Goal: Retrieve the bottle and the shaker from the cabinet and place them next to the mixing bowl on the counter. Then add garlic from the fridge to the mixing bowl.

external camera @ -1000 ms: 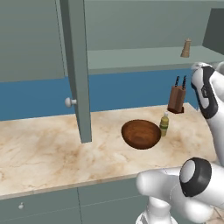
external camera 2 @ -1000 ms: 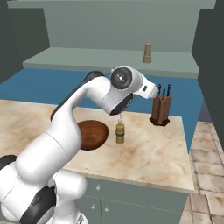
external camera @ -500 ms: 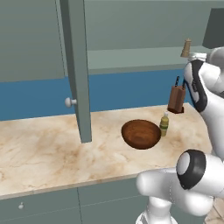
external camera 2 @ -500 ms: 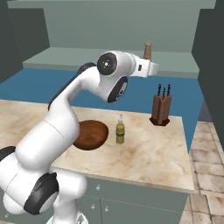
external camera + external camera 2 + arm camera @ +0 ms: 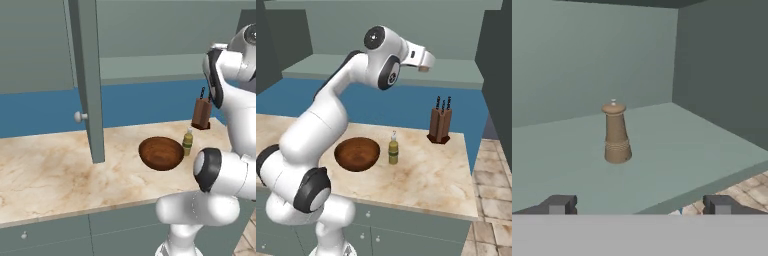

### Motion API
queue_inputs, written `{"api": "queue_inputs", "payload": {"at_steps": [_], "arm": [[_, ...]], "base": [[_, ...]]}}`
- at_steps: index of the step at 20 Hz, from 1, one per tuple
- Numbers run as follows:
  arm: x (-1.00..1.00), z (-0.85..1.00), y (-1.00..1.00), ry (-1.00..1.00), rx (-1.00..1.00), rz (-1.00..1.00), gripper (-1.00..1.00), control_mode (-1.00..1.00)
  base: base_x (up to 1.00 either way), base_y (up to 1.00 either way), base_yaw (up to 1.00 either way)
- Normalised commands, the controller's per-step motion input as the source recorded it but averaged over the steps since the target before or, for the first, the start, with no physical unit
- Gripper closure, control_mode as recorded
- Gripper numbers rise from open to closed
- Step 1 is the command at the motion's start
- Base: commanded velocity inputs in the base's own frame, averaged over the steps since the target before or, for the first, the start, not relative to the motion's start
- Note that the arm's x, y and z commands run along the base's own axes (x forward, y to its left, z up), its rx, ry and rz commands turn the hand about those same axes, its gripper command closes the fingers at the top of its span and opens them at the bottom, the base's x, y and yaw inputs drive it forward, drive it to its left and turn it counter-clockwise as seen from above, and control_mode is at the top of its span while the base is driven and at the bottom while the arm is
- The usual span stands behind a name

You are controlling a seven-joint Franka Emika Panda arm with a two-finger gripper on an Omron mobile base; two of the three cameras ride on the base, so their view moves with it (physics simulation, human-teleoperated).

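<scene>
At the cabinet (image 5: 150,70) shelf's front edge, gripper (image 5: 639,206) hovers with fingers spread apart and empty. Shaker (image 5: 616,133) stands upright ahead, mid-shelf, well apart from the fingertips and slightly off-centre. Judgement: advance level, centre the body between the fingers, close low on its wider base. Bottle (image 5: 393,150) already sits just beside the mixing bowl (image 5: 357,153) on the counter (image 5: 431,175).

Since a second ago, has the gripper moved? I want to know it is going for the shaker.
Yes. The gripper has risen from near the knife block on the counter to the cabinet shelf, facing the shaker.
</scene>
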Motion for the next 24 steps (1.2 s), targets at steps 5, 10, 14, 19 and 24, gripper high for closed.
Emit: {"api": "queue_inputs", "payload": {"at_steps": [5, 10, 14, 19, 24], "arm": [[0.62, -0.04, 0.01, 0.09, 0.02, 0.01, -1.0, -1.0], [0.77, -0.22, 0.0, 0.02, 0.0, 0.02, -1.0, -1.0], [0.79, -0.09, -0.12, 0.07, 0.0, -0.04, -1.0, -1.0], [0.46, -0.02, -0.31, 0.04, 0.0, 0.0, -1.0, -1.0], [0.01, 0.0, -0.15, 0.01, 0.0, 0.0, -1.0, -1.0]], "base": [[0.0, 0.0, 0.0], [0.0, 0.0, 0.0], [0.0, 0.0, 0.0], [0.0, 0.0, 0.0], [0.0, 0.0, 0.0]]}}
